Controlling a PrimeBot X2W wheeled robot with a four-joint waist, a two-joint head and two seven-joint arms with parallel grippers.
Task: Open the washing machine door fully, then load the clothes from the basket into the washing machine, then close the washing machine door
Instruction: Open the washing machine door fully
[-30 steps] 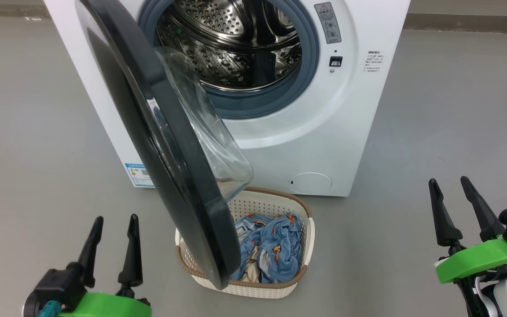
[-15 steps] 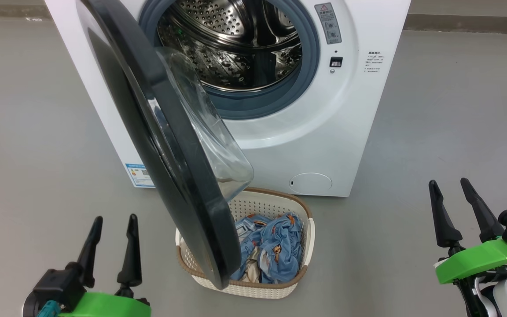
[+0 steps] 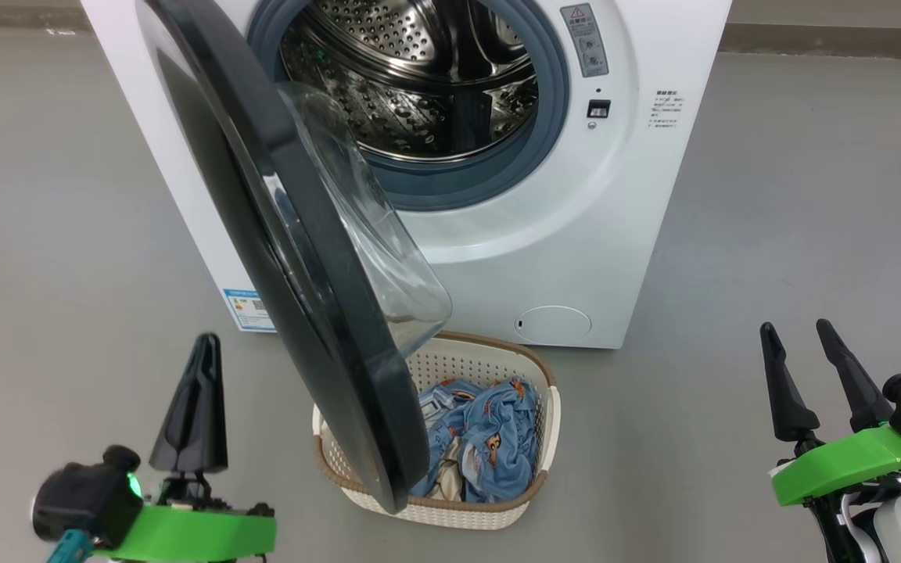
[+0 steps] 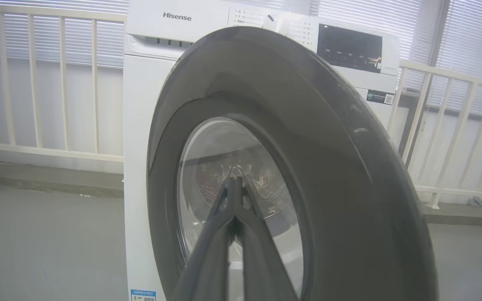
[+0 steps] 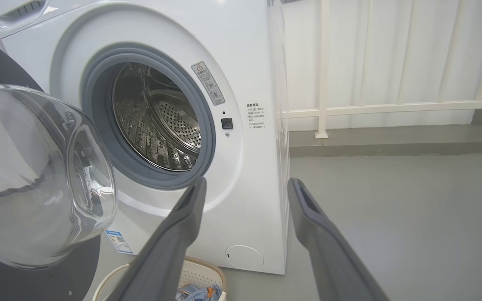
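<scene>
Above perforated basket (image 3: pixel 482 363), glossy round door (image 3: pixel 286 250)

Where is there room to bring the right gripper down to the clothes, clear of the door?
Free: the right half of the basket, between the lower edge of the washing machine door and the right rim, where the clothes lie uncovered. Also the bare floor between basket and right gripper. Crowded: the left half, overhung by the door in the head view.

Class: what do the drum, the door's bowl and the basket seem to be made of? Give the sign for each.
Drum: likely stainless steel; shiny, perforated, mirror-like glints.
Door's bowl: clear glass or plastic; see-through with highlights.
Basket: probably moulded plastic; matt cream, punched holes, woven-look brown rim.
</scene>
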